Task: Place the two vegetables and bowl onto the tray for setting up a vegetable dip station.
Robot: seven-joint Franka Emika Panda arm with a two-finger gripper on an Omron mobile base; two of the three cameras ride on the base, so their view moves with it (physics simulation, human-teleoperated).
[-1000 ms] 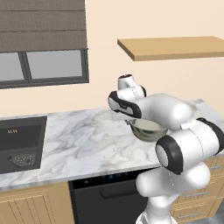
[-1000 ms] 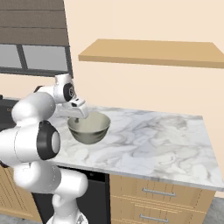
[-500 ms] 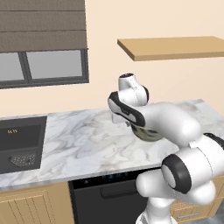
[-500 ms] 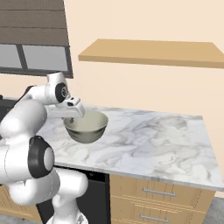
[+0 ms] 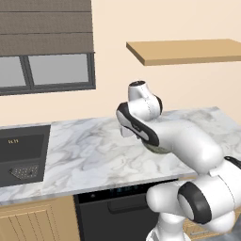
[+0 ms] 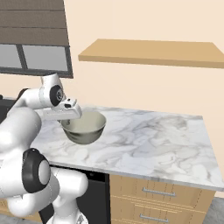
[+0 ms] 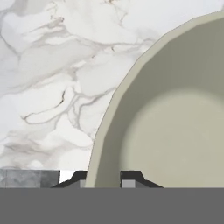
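We see a bowl [image 6: 85, 128] that looks like smooth pottery, dull grey-green outside and matt cream inside [image 7: 175, 127]. The counter [image 6: 148, 140] looks like polished marble, white with grey veins, and a little shiny. The shelf [image 6: 153, 51] on the wall looks like plain light wood. The drawers [image 6: 153, 197] below look like wood too, with thin metal handles. The sink [image 5: 21, 155] looks dark and matt. The arm [image 5: 188, 146] looks like smooth, shiny white plastic.
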